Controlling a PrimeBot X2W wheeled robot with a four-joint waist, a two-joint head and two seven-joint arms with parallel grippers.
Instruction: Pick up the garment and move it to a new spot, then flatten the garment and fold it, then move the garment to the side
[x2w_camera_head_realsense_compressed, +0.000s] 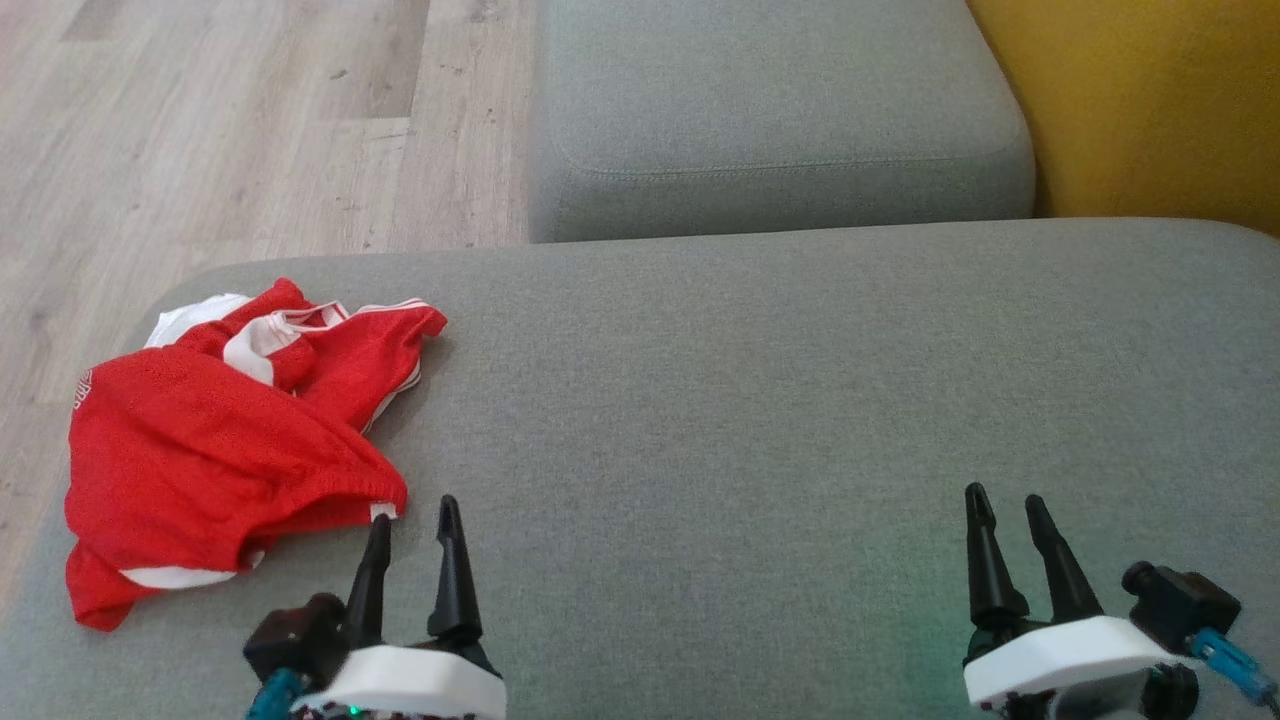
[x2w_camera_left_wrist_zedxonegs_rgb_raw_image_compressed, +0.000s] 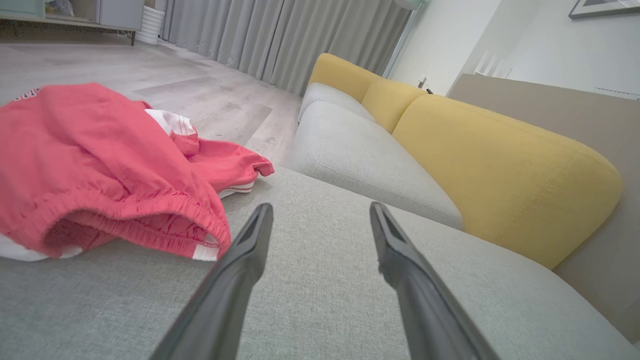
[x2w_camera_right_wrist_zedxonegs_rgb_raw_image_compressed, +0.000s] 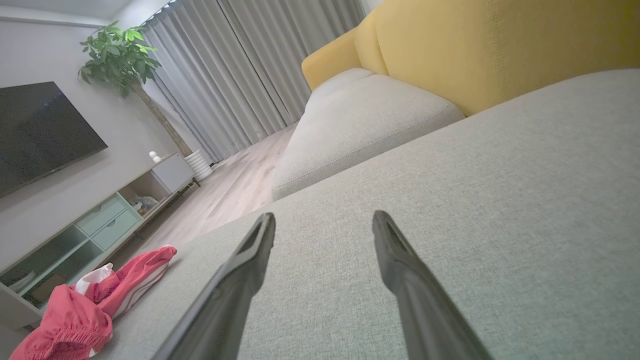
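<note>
Two grippers, both spread wide: my left gripper (x2w_camera_head_realsense_compressed: 414, 510) just beside the crumpled red garment (x2w_camera_head_realsense_compressed: 200, 450), near left; right gripper (x2w_camera_head_realsense_compressed: 1004, 493) well apart.

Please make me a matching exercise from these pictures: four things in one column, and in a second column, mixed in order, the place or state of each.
Things:
1. red garment
2. left gripper
3. right gripper
4. back cushion

Places or states:
A. yellow, at the far right
B. open, over bare fabric, far from the garment
C. crumpled at the left end of the grey seat cushion
D. open, one fingertip beside the garment's hem

Pairs: 1-C, 2-D, 3-B, 4-A
</note>
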